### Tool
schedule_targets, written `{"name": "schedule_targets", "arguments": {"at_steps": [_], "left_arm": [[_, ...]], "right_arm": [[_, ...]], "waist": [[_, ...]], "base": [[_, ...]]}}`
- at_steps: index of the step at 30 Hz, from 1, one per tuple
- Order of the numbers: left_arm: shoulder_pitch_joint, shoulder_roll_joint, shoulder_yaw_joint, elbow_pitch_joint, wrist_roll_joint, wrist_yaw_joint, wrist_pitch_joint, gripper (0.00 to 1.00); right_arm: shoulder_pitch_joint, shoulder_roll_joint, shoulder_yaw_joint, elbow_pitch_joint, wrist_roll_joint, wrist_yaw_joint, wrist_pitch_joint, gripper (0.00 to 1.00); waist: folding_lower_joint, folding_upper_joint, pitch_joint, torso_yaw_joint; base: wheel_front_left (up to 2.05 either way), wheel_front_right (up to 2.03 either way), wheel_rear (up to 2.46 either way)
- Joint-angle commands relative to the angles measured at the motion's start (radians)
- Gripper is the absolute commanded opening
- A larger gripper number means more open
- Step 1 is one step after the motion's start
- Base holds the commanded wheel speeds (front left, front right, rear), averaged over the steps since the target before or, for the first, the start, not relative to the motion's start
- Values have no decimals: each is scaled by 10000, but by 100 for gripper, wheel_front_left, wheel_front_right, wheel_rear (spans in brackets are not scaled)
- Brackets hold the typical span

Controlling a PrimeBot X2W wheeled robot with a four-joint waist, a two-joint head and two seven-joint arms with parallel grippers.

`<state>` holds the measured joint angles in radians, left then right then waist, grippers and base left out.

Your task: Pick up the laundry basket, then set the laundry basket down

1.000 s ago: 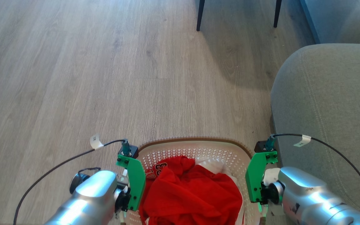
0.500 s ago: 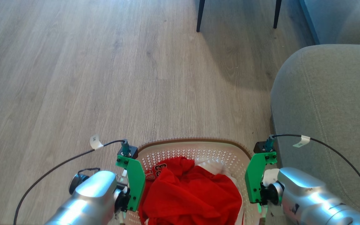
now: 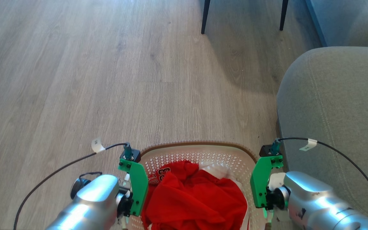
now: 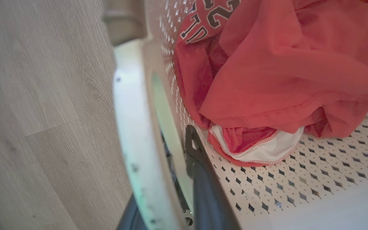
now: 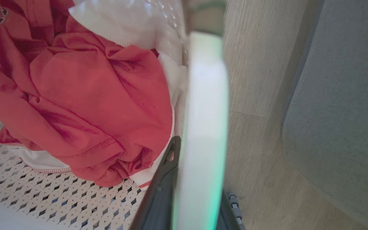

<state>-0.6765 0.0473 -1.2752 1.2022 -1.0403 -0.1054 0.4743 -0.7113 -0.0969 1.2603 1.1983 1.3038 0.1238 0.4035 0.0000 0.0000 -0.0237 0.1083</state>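
1 laundry basket, mouth up, handles in left claw and right claw

The white perforated plastic laundry basket I carry looks smooth and faintly glossy. Its brown ribbed rim is moulded to look woven. The crumpled red jersey inside is thin, soft cloth. My silver metal left forearm shines, and its green plastic bracket is matt. The pale grey wood-grain plank floor looks matt. The grey sofa is coarse woven fabric with stitched seams.
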Motion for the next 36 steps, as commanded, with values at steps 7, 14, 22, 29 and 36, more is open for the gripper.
{"name": "schedule_targets", "arguments": {"at_steps": [7,14,22,29,36], "left_arm": [[-278,29,-50,-162,144,-253,1,0],[-309,29,-50,-214,153,-253,-178,0],[-710,29,-50,-391,241,-151,-611,0],[-1102,29,-50,-761,433,169,-1110,0],[-1517,29,-50,-1200,697,517,-1716,0]], "right_arm": [[-470,72,39,-221,-40,69,-350,0],[-493,-66,67,-335,-77,69,-518,0],[-804,-411,60,-541,-36,69,-1021,0],[-1171,-733,75,-698,-102,69,-1543,0],[-1491,-1029,86,-853,-193,69,-2197,0]], "waist": [[0,0,174,-21],[0,0,798,-91],[0,0,2103,-191],[0,0,3374,-245],[0,0,4633,-263]], "base": [[0,0,0],[0,0,0],[0,0,0],[0,0,0],[0,0,0]]}}
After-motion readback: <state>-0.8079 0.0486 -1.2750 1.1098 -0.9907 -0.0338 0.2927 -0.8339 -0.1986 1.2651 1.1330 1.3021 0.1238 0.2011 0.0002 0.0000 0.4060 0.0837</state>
